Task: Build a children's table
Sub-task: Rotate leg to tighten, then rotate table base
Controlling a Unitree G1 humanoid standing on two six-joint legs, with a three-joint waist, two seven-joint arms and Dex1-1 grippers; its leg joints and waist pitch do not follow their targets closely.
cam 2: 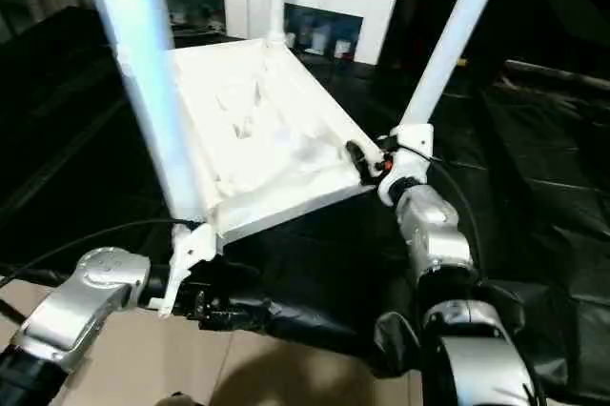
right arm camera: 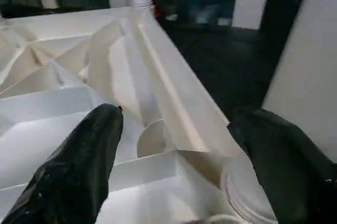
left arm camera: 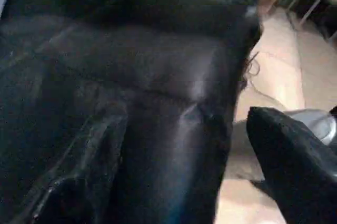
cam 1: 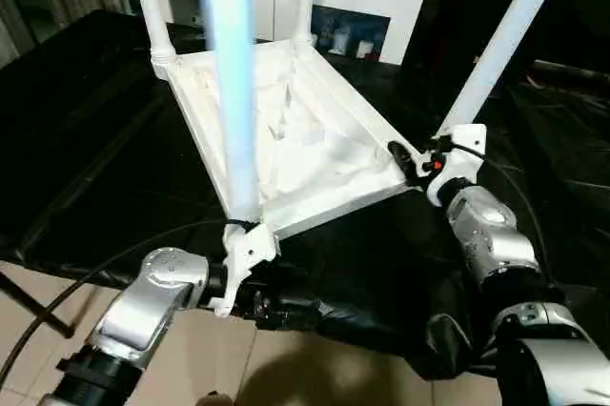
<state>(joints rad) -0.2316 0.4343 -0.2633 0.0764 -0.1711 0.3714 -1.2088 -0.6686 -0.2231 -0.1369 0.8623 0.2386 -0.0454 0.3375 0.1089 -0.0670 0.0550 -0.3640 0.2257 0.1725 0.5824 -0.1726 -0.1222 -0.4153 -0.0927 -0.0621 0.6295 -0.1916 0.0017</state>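
The children's table point(cam 1: 286, 130) lies upside down on the black cover, ribbed underside up, with its white legs pointing upward. One leg point(cam 1: 233, 91) rises from the near left corner and another point(cam 1: 505, 44) from the near right corner. My right gripper point(right arm camera: 176, 124) is open at the near right corner socket. One of its fingers point(right arm camera: 84, 166) is over the ribs inside the rim, the other outside by the leg's base. My left gripper point(cam 1: 262, 306) is below the near left corner, against the black cover's hanging front. It is open, with both fingers point(left arm camera: 295, 171) showing and nothing held.
The black-covered work table point(cam 1: 95, 120) spreads around the white top, and its cover hangs in folds over the front edge point(cam 1: 381, 320). A white cabinet with glass doors point(cam 1: 362, 6) stands behind. Tan floor point(cam 1: 238, 368) lies below, and a black cable point(cam 1: 95, 273) runs by my left forearm.
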